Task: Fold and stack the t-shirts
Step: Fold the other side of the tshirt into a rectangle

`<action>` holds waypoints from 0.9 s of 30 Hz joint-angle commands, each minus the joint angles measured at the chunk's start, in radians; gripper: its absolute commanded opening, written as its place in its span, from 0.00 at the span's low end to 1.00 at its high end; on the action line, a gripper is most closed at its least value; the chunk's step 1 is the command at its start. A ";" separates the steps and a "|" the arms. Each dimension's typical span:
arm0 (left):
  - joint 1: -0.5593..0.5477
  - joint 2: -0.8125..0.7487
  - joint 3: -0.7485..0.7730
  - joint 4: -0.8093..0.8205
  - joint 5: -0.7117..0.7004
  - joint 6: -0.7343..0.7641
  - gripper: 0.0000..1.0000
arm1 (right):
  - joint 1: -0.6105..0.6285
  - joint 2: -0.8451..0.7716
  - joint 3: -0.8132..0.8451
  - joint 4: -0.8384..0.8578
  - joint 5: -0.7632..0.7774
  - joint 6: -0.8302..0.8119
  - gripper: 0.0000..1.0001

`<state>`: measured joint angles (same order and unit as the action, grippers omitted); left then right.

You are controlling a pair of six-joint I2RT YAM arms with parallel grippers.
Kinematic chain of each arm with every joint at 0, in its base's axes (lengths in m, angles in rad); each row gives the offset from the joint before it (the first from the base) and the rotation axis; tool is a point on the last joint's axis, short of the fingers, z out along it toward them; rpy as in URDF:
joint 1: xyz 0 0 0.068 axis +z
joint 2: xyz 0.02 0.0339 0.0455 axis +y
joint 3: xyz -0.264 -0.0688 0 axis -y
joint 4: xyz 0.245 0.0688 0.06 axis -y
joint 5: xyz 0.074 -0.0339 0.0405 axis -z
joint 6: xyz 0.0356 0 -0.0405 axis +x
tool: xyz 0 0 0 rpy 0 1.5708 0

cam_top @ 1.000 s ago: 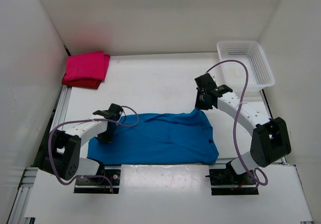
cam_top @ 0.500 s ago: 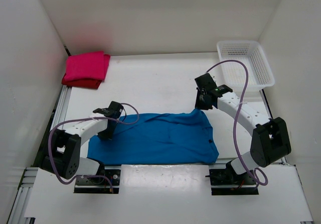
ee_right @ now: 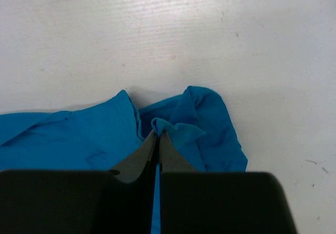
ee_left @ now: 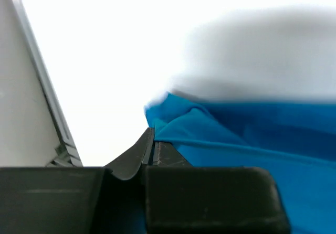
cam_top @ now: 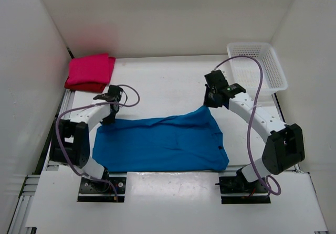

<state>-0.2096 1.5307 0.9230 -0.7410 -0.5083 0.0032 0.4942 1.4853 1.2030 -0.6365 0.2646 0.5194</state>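
1. Now that the left gripper (ee_left: 153,142) has shut on the blue shirt's (cam_top: 163,145) far-left corner, both far corners are pinched: the right gripper (ee_right: 158,137) is clamped on the far-right one.
2. The left gripper has moved toward the far side, drawing the far edge taut. The shirt lies spread on the near part of the table (cam_top: 168,79), probably ready for a fold.
3. The pink shirt (cam_top: 90,69) sits folded at far left over the dark red shirt (cam_top: 84,87), which is mostly covered.
4. From above, neither pinch itself shows, and the left wrist view is blurred.
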 commanded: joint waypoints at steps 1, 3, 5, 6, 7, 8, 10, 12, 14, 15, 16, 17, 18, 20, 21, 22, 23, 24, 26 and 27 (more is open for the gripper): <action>0.019 0.038 0.112 0.045 -0.081 -0.003 0.10 | 0.003 -0.023 0.064 -0.017 0.022 -0.044 0.01; 0.029 0.060 0.135 0.045 -0.111 -0.003 0.10 | 0.003 -0.049 0.055 -0.017 -0.001 -0.055 0.01; 0.029 0.060 0.126 0.045 -0.157 -0.003 0.10 | 0.003 -0.085 0.027 -0.028 -0.001 -0.044 0.01; 0.029 0.060 0.110 0.045 -0.171 -0.003 0.10 | 0.003 -0.098 0.009 -0.028 -0.011 -0.044 0.01; 0.029 0.046 0.056 0.045 -0.183 -0.003 0.10 | 0.003 -0.114 -0.032 -0.028 -0.021 -0.032 0.01; 0.029 0.034 0.024 0.045 -0.184 -0.003 0.10 | 0.003 -0.141 -0.052 -0.028 -0.021 -0.032 0.01; 0.038 -0.010 -0.069 0.045 -0.209 -0.003 0.10 | 0.003 -0.177 -0.107 -0.028 -0.045 -0.004 0.01; 0.047 -0.032 -0.111 0.045 -0.223 -0.003 0.10 | 0.012 -0.198 -0.135 -0.028 -0.057 0.010 0.01; 0.059 -0.041 -0.136 0.045 -0.237 -0.003 0.10 | 0.021 -0.229 -0.167 -0.037 -0.057 0.021 0.01; 0.073 -0.052 -0.148 0.045 -0.246 -0.003 0.10 | 0.021 -0.240 -0.177 -0.037 -0.057 0.031 0.01; 0.073 -0.052 -0.148 0.045 -0.256 -0.003 0.10 | 0.021 -0.249 -0.186 -0.037 -0.057 0.042 0.01; 0.085 -0.061 -0.159 0.045 -0.256 -0.003 0.10 | 0.021 -0.258 -0.195 -0.037 -0.068 0.042 0.01; 0.096 -0.061 -0.159 0.045 -0.256 -0.003 0.10 | 0.021 -0.267 -0.209 -0.037 -0.083 0.051 0.01; 0.096 -0.061 -0.159 0.045 -0.256 -0.003 0.10 | 0.041 -0.267 -0.223 -0.037 -0.096 0.051 0.01; 0.096 -0.061 -0.168 0.045 -0.265 -0.003 0.10 | 0.041 -0.267 -0.236 -0.037 -0.096 0.060 0.01; 0.096 -0.061 -0.182 0.045 -0.265 -0.003 0.10 | 0.053 -0.267 -0.246 -0.037 -0.096 0.060 0.01; 0.096 -0.070 -0.199 0.045 -0.265 -0.003 0.10 | 0.064 -0.267 -0.262 -0.037 -0.096 0.071 0.01; 0.096 -0.070 -0.208 0.045 -0.265 -0.003 0.10 | 0.064 -0.267 -0.263 -0.037 -0.096 0.071 0.01; 0.087 -0.081 -0.230 0.045 -0.254 -0.003 0.10 | 0.064 -0.267 -0.280 -0.037 -0.096 0.090 0.01; 0.075 -0.081 -0.249 0.045 -0.254 -0.003 0.10 | 0.075 -0.267 -0.296 -0.037 -0.096 0.090 0.01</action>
<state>-0.1238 1.4937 0.7082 -0.6979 -0.7303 0.0032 0.5587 1.2362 0.9260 -0.6655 0.1761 0.5854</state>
